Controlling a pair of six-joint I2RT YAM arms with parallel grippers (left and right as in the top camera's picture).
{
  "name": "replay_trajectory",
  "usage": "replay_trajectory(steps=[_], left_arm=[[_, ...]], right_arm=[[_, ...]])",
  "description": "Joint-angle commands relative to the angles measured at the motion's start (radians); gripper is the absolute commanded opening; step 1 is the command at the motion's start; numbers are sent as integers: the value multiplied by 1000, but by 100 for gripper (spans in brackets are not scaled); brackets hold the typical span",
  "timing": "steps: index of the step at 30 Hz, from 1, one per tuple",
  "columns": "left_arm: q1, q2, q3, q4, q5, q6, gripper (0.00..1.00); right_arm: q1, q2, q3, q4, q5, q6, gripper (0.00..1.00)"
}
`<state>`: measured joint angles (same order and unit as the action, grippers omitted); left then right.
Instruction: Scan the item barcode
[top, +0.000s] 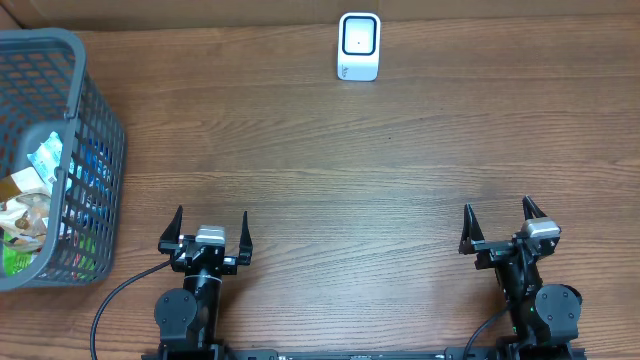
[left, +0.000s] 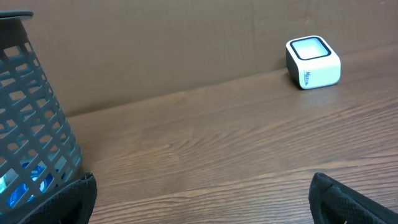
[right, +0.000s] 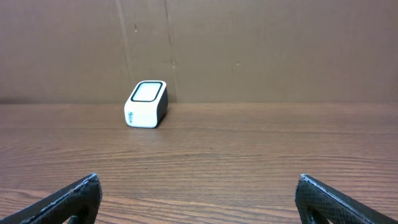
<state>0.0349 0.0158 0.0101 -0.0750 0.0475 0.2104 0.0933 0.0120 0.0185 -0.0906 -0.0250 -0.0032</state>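
My left gripper (top: 211, 215) and right gripper (top: 497, 206) gape empty. I'd send the left into the basket (top: 80, 45), pinching one packet (top: 45, 160) squarely.

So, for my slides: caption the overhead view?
Left gripper and right gripper open; basket of packets at left, scanner far ahead.

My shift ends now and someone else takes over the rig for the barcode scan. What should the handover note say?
Left gripper: open, empty, at the near edge, to the right of the basket and not touching it.
Right gripper: open, empty, at the near edge on the right.
Scanner: at the far edge of the table, about midway across.
Packaged items: all inside the grey basket at the left, none taken out.
Done: nothing yet.
Left: pick an item from the basket and present its barcode to the scanner.
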Motion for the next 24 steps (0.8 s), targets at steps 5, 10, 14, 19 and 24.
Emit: replay_trajectory(steps=[5, 10, 14, 19, 24], left_arm=[[5, -11, 1, 32, 28, 11, 100], [5, -4, 66, -2, 89, -17, 100], [5, 109, 270, -128, 110, -16, 100], [5, 386, 574, -264, 164, -16, 100], [5, 706, 971, -525, 168, 3, 100]], right_arm=[[2, -8, -9, 86, -14, 4, 100], [2, -7, 66, 82, -122, 7, 100], [2, 10, 196, -19, -142, 33, 100], [2, 113, 420, -187, -141, 32, 100], [2, 323, 692, -396, -111, 29, 100]])
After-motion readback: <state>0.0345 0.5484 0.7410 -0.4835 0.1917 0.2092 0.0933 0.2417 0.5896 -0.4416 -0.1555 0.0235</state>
